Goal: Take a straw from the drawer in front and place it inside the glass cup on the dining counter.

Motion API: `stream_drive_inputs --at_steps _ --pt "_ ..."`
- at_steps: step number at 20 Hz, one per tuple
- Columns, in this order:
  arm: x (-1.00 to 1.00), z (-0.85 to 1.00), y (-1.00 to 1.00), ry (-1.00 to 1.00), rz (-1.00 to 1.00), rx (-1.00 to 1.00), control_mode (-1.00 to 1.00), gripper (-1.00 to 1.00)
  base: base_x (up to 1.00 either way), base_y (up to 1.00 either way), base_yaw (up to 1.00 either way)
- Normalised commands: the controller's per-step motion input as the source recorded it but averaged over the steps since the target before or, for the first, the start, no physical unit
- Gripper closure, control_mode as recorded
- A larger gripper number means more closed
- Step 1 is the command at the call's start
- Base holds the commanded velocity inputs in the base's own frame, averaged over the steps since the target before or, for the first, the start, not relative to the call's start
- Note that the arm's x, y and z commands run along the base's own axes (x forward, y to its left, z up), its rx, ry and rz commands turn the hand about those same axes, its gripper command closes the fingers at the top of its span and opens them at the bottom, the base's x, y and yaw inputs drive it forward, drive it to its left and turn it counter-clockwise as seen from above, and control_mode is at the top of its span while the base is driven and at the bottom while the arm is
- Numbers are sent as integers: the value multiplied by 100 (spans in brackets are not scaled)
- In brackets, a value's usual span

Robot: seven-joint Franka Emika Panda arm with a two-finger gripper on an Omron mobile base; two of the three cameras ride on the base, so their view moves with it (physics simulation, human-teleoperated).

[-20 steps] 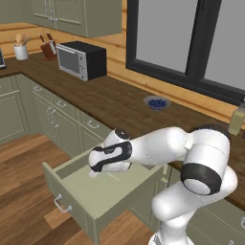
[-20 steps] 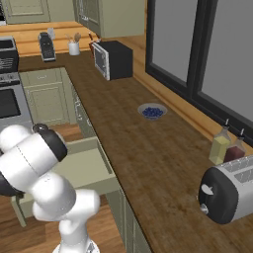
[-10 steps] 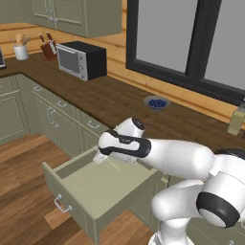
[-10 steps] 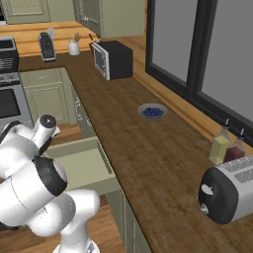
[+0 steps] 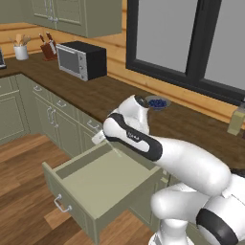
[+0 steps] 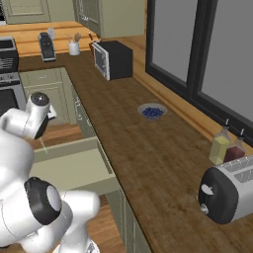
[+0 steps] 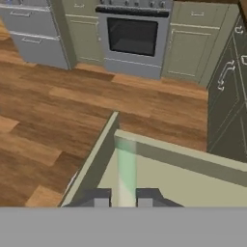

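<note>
The tool (image 7: 123, 198) is closed on the straw (image 7: 126, 166), its two fingertips pinching one end of the pale stick. The straw hangs above the back part of the open drawer (image 5: 103, 184), clear of its floor, below the bench (image 5: 143, 103) edge.

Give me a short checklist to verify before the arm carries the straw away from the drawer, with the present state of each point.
1. Wide sage-green drawer pulled open: ok.
2. Thin pale straw between the fingers of the hand: ok, it runs up from between the two tips.
3. Straw raised clear of the drawer floor: ok, it appears to hang above it.
4. Grip firm enough for carrying: cannot tell.
5. Blue bowl and black microwave on the dark wooden worktop apart from the arm: ok.
</note>
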Motion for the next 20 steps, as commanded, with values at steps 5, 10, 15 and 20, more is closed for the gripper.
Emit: stream_drive_inputs --at_steps 5,10,15,20 --pt "-29 99 -38 13 -7 -2 -100 100 0 0 0" --pt "-42 40 -47 6 -9 -3 -100 100 0 0 0" --pt "-38 0 -52 0 -12 0 -100 100 0 0 0" --pt "-66 0 -61 -4 -12 0 -100 100 0 0 0"
